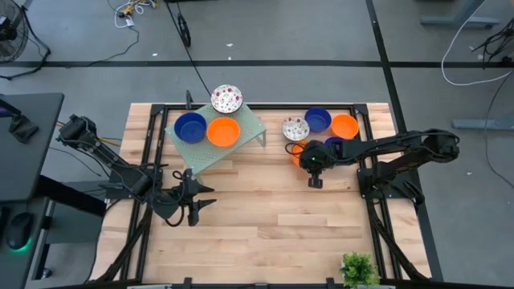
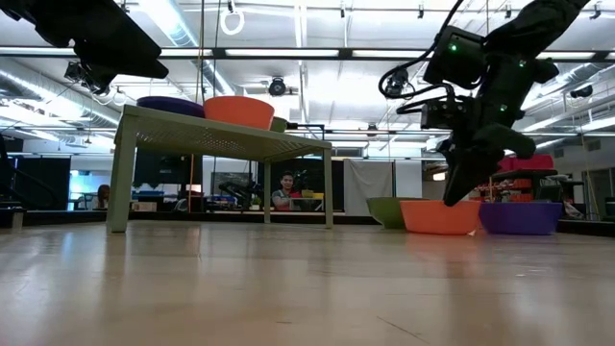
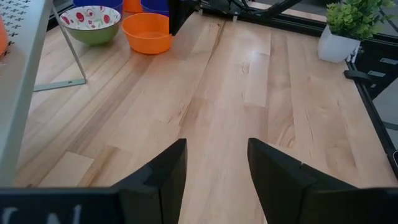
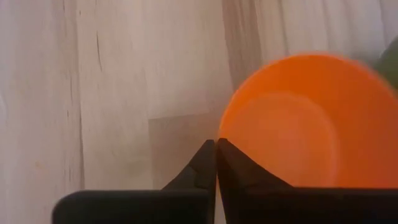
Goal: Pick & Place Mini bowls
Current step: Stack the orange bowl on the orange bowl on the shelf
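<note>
From above I see three bowls on the green rack (image 1: 233, 140) — blue (image 1: 190, 126), orange (image 1: 223, 132) and a speckled one (image 1: 226, 99) at its 12 o'clock edge. The right gripper (image 1: 315, 168) hangs over another orange bowl (image 1: 299, 152) on the table (image 1: 265, 217).

Level view: that gripper (image 2: 461, 183) dips at the orange bowl (image 2: 440, 216).

Left wrist: my left gripper (image 3: 214, 168) is spread, idle.

Right wrist: fingers (image 4: 202, 165) pressed together at the bowl's (image 4: 305, 124) rim — gripping it.
</note>
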Tool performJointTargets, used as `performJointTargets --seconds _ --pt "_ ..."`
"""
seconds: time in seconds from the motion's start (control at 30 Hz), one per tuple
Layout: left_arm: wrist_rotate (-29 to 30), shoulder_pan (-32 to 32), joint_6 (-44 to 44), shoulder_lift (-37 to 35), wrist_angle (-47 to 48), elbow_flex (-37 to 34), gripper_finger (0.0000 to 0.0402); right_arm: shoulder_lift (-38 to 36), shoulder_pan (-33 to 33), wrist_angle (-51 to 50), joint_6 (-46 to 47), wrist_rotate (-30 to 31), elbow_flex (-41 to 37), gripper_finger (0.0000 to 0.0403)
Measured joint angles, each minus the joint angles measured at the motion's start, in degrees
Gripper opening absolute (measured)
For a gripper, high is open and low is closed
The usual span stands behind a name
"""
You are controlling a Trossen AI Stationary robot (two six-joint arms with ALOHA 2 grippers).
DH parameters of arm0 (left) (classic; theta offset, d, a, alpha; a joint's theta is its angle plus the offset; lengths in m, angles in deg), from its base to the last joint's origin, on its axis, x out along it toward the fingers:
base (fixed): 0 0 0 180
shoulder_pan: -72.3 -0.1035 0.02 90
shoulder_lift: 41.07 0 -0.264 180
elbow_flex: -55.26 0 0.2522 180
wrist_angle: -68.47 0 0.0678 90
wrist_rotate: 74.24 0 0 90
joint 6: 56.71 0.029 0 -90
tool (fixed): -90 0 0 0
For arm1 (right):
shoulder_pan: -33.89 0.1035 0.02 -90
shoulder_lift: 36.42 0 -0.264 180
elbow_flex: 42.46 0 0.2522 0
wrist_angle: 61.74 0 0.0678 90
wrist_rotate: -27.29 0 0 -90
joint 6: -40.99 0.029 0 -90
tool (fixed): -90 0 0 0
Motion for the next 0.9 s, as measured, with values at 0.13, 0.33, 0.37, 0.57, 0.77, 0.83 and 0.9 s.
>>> performJointTargets --seconds 0.13,0.33,0.37,0.57,0.77,0.83,0.9 --pt "0.0 0.0 0.0 0.0 0.0 0.0 0.0174 0.0 2.8 0.1 -0.5 -2.4 0.1 0.0005" --pt "0.0 0.0 0.0 0.0 0.0 0.0 0.0174 0.0 11.7 0.1 -4.3 -9.8 3.3 0.0002" --pt "0.0 0.0 0.0 0.0 0.0 0.0 0.0174 0.0 13.3 0.1 -5.4 -9.6 4.5 0.0001" --pt "0.0 0.0 0.0 0.0 -0.2 0.0 0.0174 0.0 19.9 3.4 -14.9 -5.1 13.7 0.0001" --pt "0.0 0.0 0.0 0.0 -0.4 0.0 0.0174 1.7 20.9 6.9 -30.7 2.8 25.1 0.0000" --pt "0.0 0.0 0.0 0.0 -0.5 0.0 0.0174 4.0 19.4 7.3 -36.4 3.3 30.4 0.0000" --pt "0.0 0.0 0.0 0.0 -0.6 0.0 0.0174 7.1 17.4 6.5 -41.4 3.2 36.0 0.0000"
